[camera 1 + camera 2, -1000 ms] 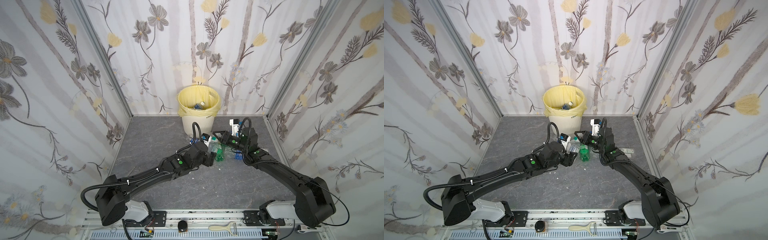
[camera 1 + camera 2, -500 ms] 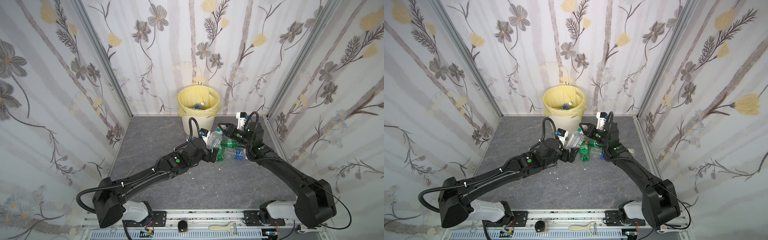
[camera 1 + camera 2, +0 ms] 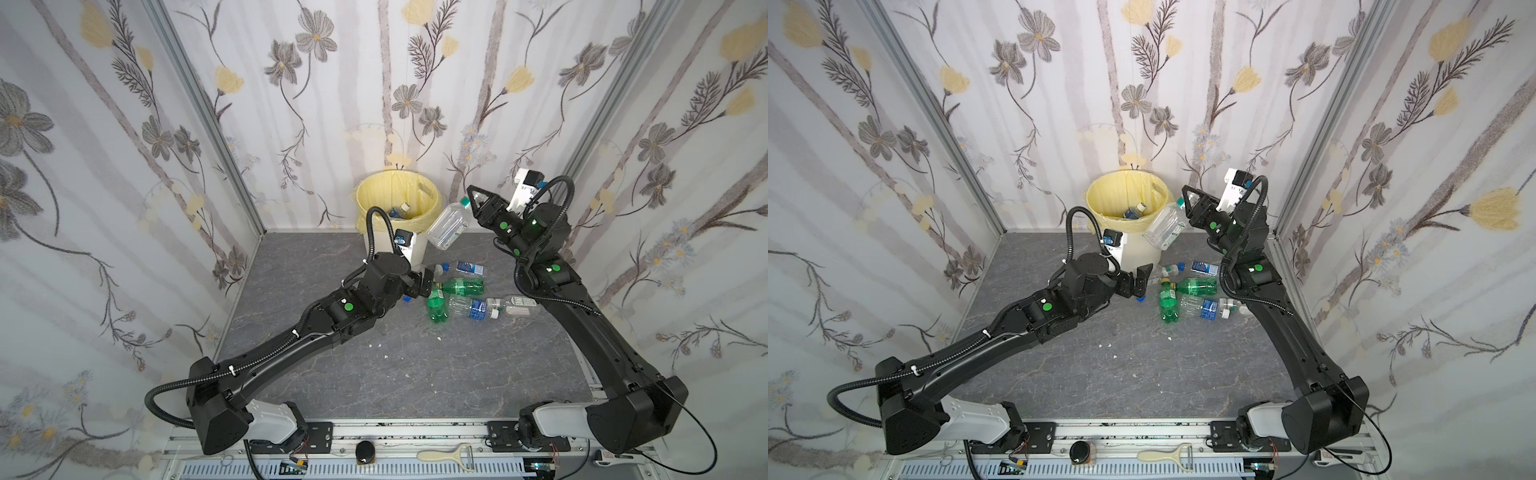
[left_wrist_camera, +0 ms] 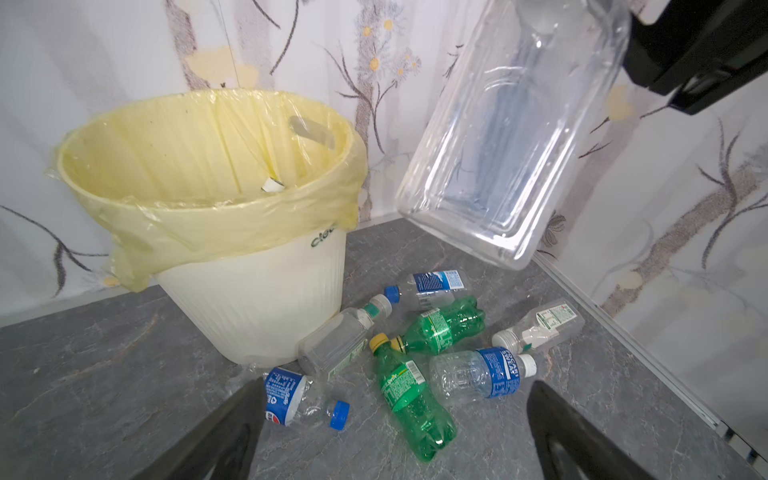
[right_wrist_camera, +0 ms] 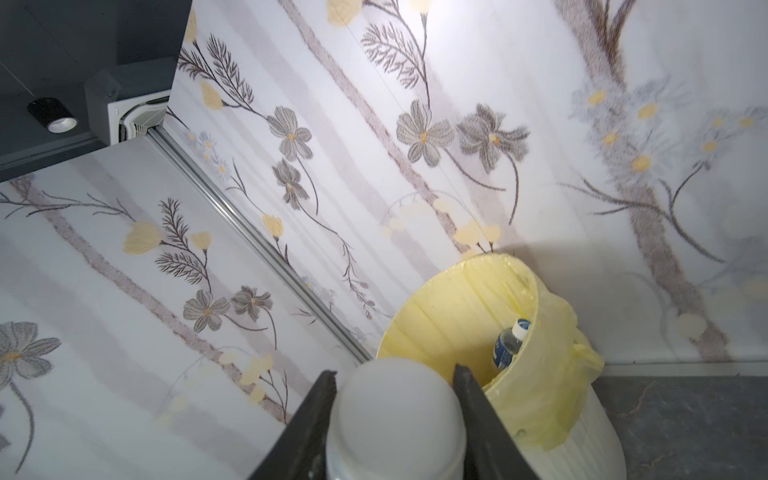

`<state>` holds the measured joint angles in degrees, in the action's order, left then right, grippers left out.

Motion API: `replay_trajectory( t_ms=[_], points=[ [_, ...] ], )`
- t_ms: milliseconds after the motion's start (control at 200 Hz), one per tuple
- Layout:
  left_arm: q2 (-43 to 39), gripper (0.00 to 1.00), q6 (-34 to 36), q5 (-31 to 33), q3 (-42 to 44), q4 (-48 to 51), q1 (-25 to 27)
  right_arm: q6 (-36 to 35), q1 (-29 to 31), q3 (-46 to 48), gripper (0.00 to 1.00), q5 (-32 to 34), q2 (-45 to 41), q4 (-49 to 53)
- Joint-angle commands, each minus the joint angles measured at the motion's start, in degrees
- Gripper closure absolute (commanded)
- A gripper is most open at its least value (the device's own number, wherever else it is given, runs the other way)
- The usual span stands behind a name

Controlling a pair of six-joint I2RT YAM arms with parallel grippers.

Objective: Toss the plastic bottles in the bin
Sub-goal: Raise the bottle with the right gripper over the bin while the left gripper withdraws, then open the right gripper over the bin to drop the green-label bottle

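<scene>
Nearest, the left gripper (image 3: 1139, 282) hangs low with its jaws spread wide and nothing between them, at 9 o'clock of the loose plastic bottles on the grey stone-patterned floor (image 3: 415, 374). Seven lie there, close together:

- two green soda bottles (image 4: 411, 403)
- a crushed clear bottle with blue label and blue cap (image 4: 286, 399)
- a small clear squarish bottle with teal cap (image 4: 336, 345), lying against the bin's foot
- two clear blue-labelled bottles (image 4: 478, 374)
- one clear white-capped bottle (image 4: 540, 328)

At 11 o'clock of them stands one round cream ribbed plastic bin (image 3: 417, 249), lined with a pale yellow bag. At least one binned bottle (image 5: 509, 340) shows inside.

The right gripper (image 3: 471, 202) is clenched on the capped neck of an eighth, a large clear squarish bottle (image 3: 449, 226). It hangs slanted, base down, at 4 o'clock of the bin's rim, seemingly not yet over the mouth.

These bottles look empty: light, thin-walled, slick, apt to dent or roll. The stiff neck under the cap seems the surest hold; mid-body would likely buckle.
</scene>
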<state>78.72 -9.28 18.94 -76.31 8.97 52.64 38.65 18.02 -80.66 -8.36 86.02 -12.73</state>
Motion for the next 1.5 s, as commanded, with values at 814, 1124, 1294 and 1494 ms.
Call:
replay_trajectory(
  t_ms=[814, 1124, 1294, 1494],
  points=[
    [-3.52, 0.0, 1.49, -2.76, 1.18, -1.5, -9.02, -6.07, 3.5, -30.93, 0.4, 18.41, 25.51, -4.06],
    [-6.38, 0.0, 0.0, -3.66, 5.92, -1.5, -10.36, -6.86, 6.09, -39.98, 0.0, 16.89, 30.8, 3.54],
    [-6.36, 0.0, -1.71, -4.42, 7.03, -1.5, -10.81, -7.12, 5.82, -34.61, 0.0, 16.93, 26.04, 2.79],
    [-6.38, 0.0, -4.2, -3.21, 7.93, -1.52, -10.98, -7.01, 5.21, -25.21, 0.0, 16.18, 19.53, 0.12]
  ],
)
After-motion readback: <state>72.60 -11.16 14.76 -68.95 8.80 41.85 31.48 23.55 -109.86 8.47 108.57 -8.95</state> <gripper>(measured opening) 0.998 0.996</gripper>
